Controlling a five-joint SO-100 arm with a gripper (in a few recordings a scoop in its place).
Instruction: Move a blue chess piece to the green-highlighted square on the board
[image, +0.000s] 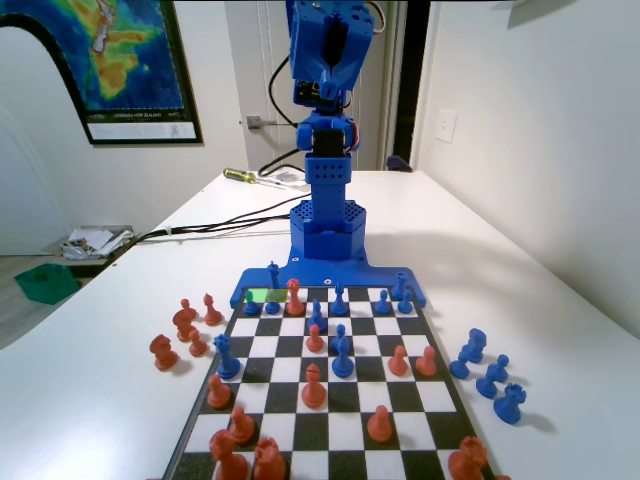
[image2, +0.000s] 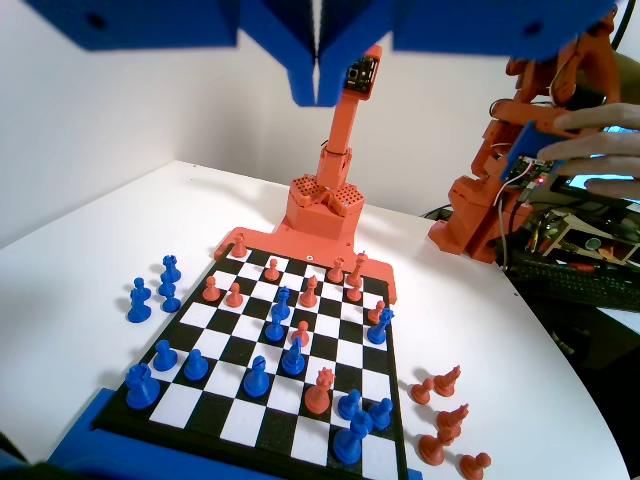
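Orange-red pieces (image: 312, 385) crowd the near rows in the fixed view.

Item, the board (image: 440, 352): black-and-white chequer, dark rim, holding mixed orange-red and blue men.

Item, the blue chess piece (image: 273, 285) (image2: 350, 437): tall, slim, pointed tip, upright in the far row near the left corner in the fixed view, blue pawns (image: 341, 298) along the row in front of it.

Item, the green-highlighted square (image: 262, 296): same far row. The piece's base overlaps it, and I cannot tell if it stands on it or just beside.

Item, gripper (image2: 318, 95): raised well above the board, jaws pressed together, nothing between them.

Off the board, fixed view: orange-red captures (image: 185, 330) left, blue captures (image: 488, 375) right, with bare white table (image: 560, 330) beyond both.
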